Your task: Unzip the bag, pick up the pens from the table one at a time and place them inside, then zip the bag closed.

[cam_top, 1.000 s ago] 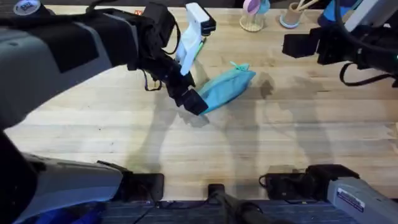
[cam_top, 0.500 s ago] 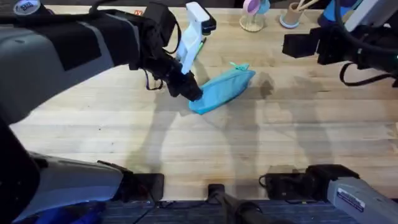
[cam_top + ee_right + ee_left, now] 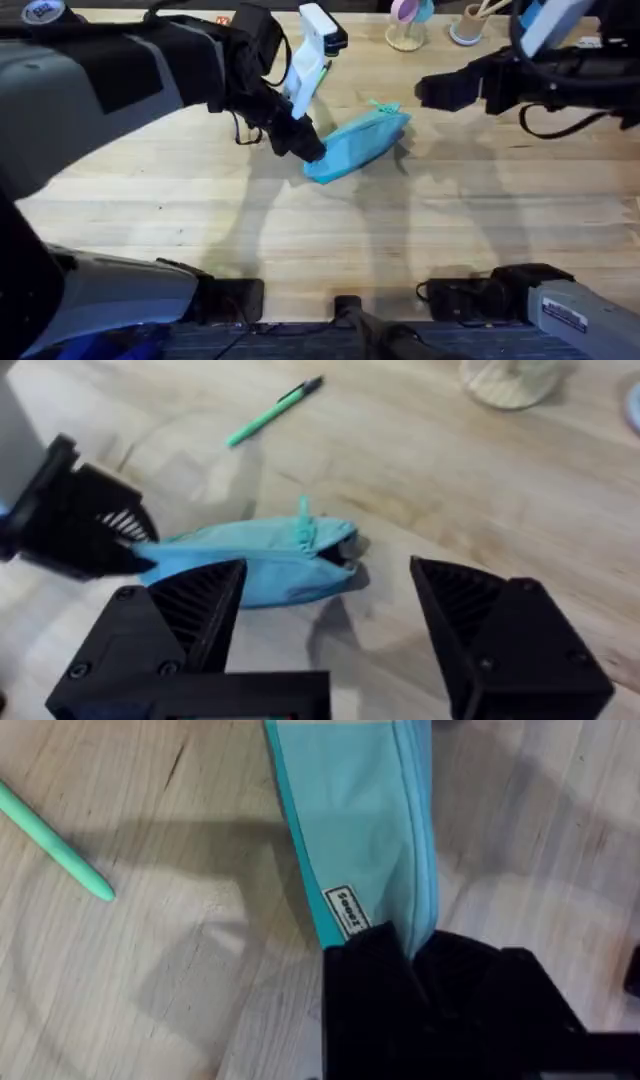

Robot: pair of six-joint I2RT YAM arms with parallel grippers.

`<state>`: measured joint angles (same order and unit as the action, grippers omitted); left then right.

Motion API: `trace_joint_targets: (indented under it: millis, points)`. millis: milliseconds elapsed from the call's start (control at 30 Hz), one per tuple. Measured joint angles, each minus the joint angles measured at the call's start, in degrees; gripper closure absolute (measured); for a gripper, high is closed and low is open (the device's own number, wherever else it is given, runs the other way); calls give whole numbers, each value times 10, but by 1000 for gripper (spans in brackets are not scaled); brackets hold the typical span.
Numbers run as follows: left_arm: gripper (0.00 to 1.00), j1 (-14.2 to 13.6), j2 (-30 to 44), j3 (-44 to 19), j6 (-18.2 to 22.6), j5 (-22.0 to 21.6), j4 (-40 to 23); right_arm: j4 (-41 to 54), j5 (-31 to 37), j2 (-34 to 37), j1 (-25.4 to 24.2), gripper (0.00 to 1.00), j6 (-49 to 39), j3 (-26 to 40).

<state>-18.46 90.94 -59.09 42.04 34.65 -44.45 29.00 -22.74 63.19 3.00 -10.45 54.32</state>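
My left gripper (image 3: 308,148) is clamped on one end of the bag (image 3: 358,144); my right gripper (image 3: 325,625) is spread wide above it.

The bag lies flat on the table (image 3: 400,240), its near end pinched between my left fingers (image 3: 365,970), just beside its small white label (image 3: 348,912). The teal pull (image 3: 303,520) stands up from the zipper near the far end, where the mouth shows a small dark gap. My right gripper holds nothing and hangs apart from the bag. One green pen (image 3: 272,412) rests on the table beyond the bag, well apart from both grippers.
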Motion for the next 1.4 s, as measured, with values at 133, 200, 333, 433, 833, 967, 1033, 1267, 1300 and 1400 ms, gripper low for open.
trace_joint_targets:
  millis: [133, 200, 333, 433, 833, 967, 1033, 1267, 1300, 1400]
  points:
    - [958, 0, 0, 0, 0, 0, 0, 68, -8, 45, 24, 6, -24, 57]
    - [958, 0, 0, 0, 0, 0, 0, 98, -10, 73, 29, 6, -32, 91]
    - [958, 0, 0, 0, 0, 0, 0, 151, -12, 131, 31, 6, -40, 154]
    - [958, 0, 0, 0, 0, 0, 0, 181, -13, 170, 33, 6, -52, 192]
    - [958, 0, 0, 0, 0, 0, 1, 184, -13, 224, 47, 6, -89, 229]
    - [958, 0, 0, 0, 0, 0, 2, 184, -13, 224, 47, 6, -86, 229]
    - [958, 0, 0, 0, 0, 0, 3, 186, -13, 224, 47, 5, -83, 229]
    - [958, 0, 0, 0, 0, 0, 3, 189, -13, 230, 49, 6, -79, 229]
    - [958, 0, 0, 0, 0, 0, 3, 189, -13, 234, 50, 6, -79, 229]
    - [958, 0, 0, 0, 0, 0, 3, 187, -13, 250, 58, 5, -78, 229]
